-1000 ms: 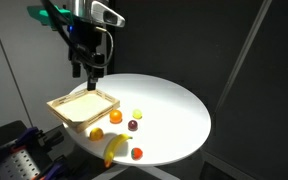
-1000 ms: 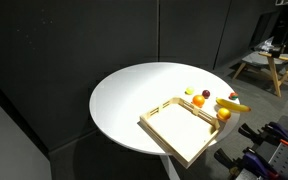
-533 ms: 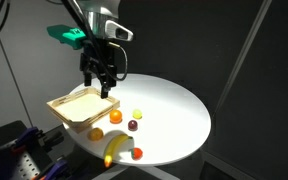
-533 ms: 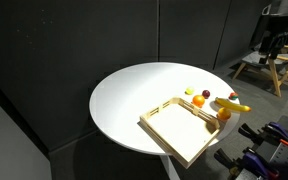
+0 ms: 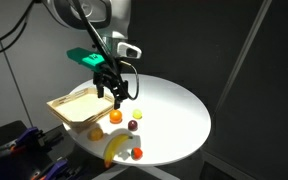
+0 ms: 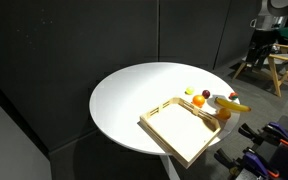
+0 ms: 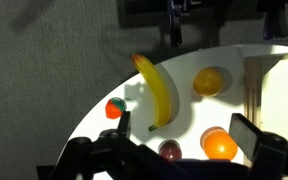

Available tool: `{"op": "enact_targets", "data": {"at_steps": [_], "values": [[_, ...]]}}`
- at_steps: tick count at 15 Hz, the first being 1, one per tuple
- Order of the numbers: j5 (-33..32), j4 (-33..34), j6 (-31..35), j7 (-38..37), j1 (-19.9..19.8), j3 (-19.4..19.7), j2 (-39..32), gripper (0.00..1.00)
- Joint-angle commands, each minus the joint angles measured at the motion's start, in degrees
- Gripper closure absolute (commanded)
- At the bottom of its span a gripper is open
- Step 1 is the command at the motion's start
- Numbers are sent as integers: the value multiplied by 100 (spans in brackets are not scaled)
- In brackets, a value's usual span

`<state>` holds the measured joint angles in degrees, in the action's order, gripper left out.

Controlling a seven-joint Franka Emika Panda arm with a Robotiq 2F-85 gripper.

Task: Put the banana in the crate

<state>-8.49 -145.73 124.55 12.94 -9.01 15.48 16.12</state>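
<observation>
The banana is yellow and curved and lies on the round white table near its front edge, outside the crate. It also shows in the other exterior view and in the wrist view. The crate, a shallow light-wood tray, sits on the table edge and looks empty in both exterior views; its side shows at the right of the wrist view. My gripper is open and empty. It hangs above the table beside the crate, over the fruits.
Small fruits lie around the banana: an orange ball, a round yellow fruit, a dark purple one and a red one. The white table is bare on its far half. Dark walls stand behind it.
The arm has come down and moved from above the crate towards the fruits. The gripper stays open. The fruits and crate have not moved.
</observation>
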Motion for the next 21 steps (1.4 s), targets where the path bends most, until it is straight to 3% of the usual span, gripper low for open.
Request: {"op": "enact_targets", "data": {"at_steps": [1,6,16,21], "values": [[156,24,529,216,-59,-5,-414,0],[198,21,988,245,-86,-39,-797,0],[58,2,920,42,-110,-130,-838,0],[-87,-100,1509,25,-87,-196,-1121,0]]}}
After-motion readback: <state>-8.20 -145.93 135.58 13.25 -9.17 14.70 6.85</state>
